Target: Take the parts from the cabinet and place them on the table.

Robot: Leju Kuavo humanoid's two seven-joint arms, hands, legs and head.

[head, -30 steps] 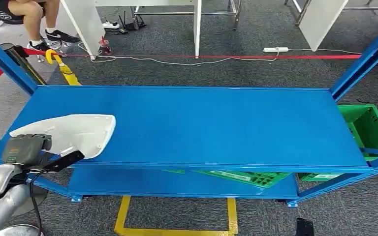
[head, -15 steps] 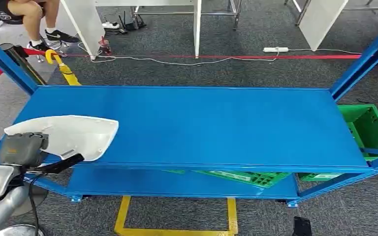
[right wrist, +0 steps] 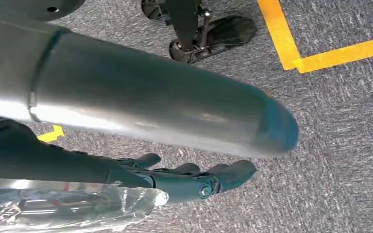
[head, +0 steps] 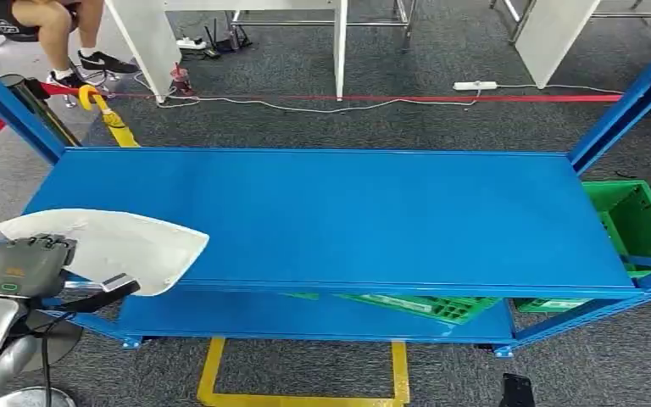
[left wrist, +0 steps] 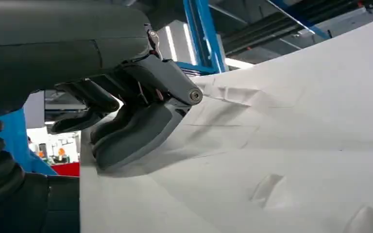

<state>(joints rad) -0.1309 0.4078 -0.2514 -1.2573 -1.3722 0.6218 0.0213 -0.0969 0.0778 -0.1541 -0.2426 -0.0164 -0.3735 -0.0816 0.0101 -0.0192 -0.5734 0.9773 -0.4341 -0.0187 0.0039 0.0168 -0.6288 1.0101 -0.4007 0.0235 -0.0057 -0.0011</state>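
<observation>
The left hand (head: 30, 264) sat at the lower left of the head view, its fingers closed over the near edge of a white moulded plastic part (head: 114, 243), a broad curved panel whose far tip reached over the front left corner of the blue shelf top (head: 347, 212). In the left wrist view the thumb (left wrist: 136, 131) pressed on the part's white surface (left wrist: 281, 160) with the darker fingers curled beside it, so the hand held the part firmly; whether the panel rested on the shelf or hung just above it could not be told. By that, the task seemed in mid-course: one part was out and in hand, not yet set down and released. The right hand (right wrist: 194, 179) hung low over the grey carpet, fingers stretched out and apart, holding nothing; crinkled clear film lay along the arm near it. Room was generous: the blue surface ran bare across the middle and right of the frame. The edges to mind were the slanted blue upright (head: 8, 106) at the upper left, close behind the part, and the shelf's front lip under it. A green crate (head: 636, 220) stood at the right edge, beyond the shelf end, and a seated person's legs (head: 59, 34) showed in the top left corner, well apart from the hand.
</observation>
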